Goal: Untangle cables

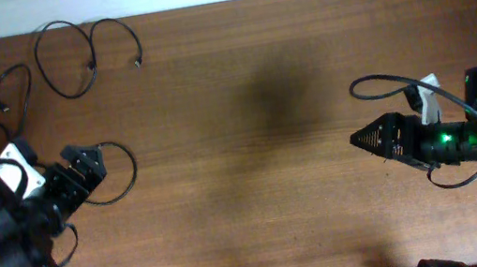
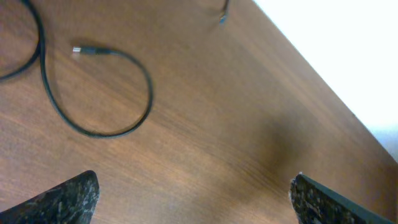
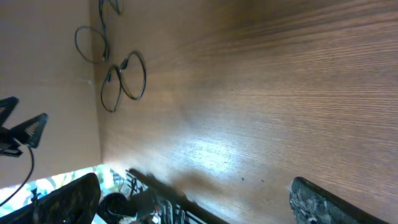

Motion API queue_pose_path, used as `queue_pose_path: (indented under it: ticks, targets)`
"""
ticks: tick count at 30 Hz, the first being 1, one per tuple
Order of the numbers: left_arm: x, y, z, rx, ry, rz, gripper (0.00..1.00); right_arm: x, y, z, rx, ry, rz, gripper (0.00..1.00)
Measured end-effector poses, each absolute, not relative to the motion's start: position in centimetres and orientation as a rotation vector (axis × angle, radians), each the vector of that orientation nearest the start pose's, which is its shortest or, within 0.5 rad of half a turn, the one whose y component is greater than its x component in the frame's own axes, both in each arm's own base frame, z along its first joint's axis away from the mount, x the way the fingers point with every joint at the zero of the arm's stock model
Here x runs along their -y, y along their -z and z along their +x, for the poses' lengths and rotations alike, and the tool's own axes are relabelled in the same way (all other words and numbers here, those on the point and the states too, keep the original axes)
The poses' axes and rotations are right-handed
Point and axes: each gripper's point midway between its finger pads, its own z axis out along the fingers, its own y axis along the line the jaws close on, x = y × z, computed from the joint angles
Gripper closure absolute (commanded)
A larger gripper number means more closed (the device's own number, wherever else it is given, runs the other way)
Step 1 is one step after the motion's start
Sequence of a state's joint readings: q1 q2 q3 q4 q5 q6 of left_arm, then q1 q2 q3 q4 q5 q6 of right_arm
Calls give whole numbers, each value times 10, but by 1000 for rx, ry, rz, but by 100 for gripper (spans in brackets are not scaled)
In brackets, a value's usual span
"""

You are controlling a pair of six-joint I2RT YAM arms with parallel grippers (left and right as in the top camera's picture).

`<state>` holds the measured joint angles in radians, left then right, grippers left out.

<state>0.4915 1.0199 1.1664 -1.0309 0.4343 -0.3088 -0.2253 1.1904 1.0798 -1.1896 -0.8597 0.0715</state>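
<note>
Plainly, the three cables (image 1: 38, 57) lie apart from each other at the far left of the table (image 1: 244, 104), none of them held. The top loop (image 1: 72, 96) sits by the far edge, and its tail arches to the right and ends in a small plug (image 1: 138, 64). The left-edge cable (image 1: 5, 108) curls just beside it, partly running out of the overhead view. The third cable (image 1: 134, 166) forms an open ring right beside the left gripper (image 1: 84, 166), on the side toward the table's middle; whether the two touch, I cannot tell.

The left gripper's claw stands wide apart and empty: its fingers (image 2: 68, 196) frame bare wood in the left wrist view, and ahead of them lies a cable loop ending in a silvery plug (image 2: 76, 50).

The right gripper (image 1: 360, 141) hovers at the right side, well apart from every cable, pointing toward the table's middle. Its fingers (image 3: 326, 202) are also spread with nothing between them, and the cables show only as small rings far off in the right wrist view
</note>
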Motion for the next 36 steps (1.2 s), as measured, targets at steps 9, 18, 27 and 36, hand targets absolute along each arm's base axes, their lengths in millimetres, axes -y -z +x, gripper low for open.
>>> queue_pose_path:
  ticks: [9,18,27,36]
  targets:
    - [-49,-268,193,-2254,249,-801,1,-82,-208,235,-2630,-1165,238,2]
    - [-50,-266,191,-2262,240,-810,1,-73,-198,233,-2681,-1069,262,2]
    - [-50,-266,191,-2262,241,-811,1,-43,-175,229,-2795,-771,315,2]
    - [-50,-265,191,-2263,241,-811,1,-40,-167,203,-2907,-714,198,2]
